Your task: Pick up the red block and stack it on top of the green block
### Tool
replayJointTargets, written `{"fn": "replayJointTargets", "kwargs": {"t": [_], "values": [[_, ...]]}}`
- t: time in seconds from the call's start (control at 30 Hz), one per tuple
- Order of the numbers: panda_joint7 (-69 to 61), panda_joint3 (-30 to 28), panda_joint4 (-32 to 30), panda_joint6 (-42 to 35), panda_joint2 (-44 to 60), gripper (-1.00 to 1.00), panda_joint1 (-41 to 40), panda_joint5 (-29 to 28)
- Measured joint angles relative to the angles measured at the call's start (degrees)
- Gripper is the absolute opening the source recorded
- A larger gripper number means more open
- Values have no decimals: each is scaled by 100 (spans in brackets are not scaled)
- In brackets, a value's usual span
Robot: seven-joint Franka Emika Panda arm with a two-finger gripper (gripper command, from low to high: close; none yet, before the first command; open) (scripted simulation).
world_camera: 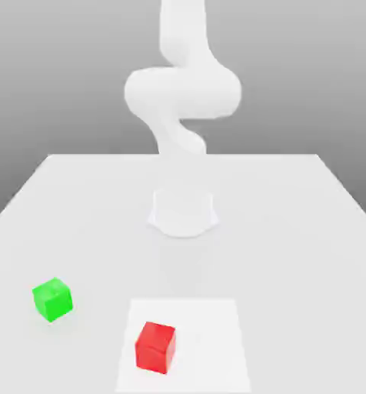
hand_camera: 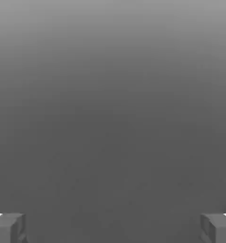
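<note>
As nothing has yet been lifted, the task stands at its very start. Nearest in the exterior view, the red block [world_camera: 155, 347] sits flat on the table [world_camera: 309, 231], on a paler square patch [world_camera: 209, 338] of the surface, slightly toward that view's left of the patch's middle. Nothing touches it.

Somewhat farther back and toward the exterior view's left, the green block [world_camera: 52, 298] rests on the bare table, off the patch. It is well apart from the red block, and its top face is bare.

Farther still, the arm's base [world_camera: 183, 213] stands at mid-table, and the arm [world_camera: 182, 92] rises above it. No part of it is near either block.

In the hand view, the gripper [hand_camera: 113, 228] is spread wide: one fingertip [hand_camera: 8, 227] shows at each lower corner, with nothing between them. It grasps nothing. Beyond the fingertips lies plain grey background.

Judgement: no step is complete. Outstanding are the approach to the red block, the descent over it, the grasp, the lift, the carry toward the green block, the placing on its top face, and the release.
</note>
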Motion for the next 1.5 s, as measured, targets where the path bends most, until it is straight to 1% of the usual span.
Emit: {"fn": "replayJointTargets", "kwargs": {"t": [0.47, 0.73, 0.9, 0.93, 1.17, 1.33, 1.43, 1.5], "values": [[644, 28, -928, 1343, 2945, 0, -352, -154], [843, -26, -1454, 2108, 4603, 0, -467, -11], [852, -26, -1396, 2907, 5640, 0, -472, 29], [852, -27, -1366, 3081, 5847, -100, -471, 31], [869, -22, -1360, 3131, 5899, -100, -479, 11], [868, -1, -1494, 2377, 5014, -100, -500, 13], [1359, -256, -1632, 2169, 4669, -100, -697, 75], [1826, -461, -1736, 2106, 4500, -100, -981, 96]]}}
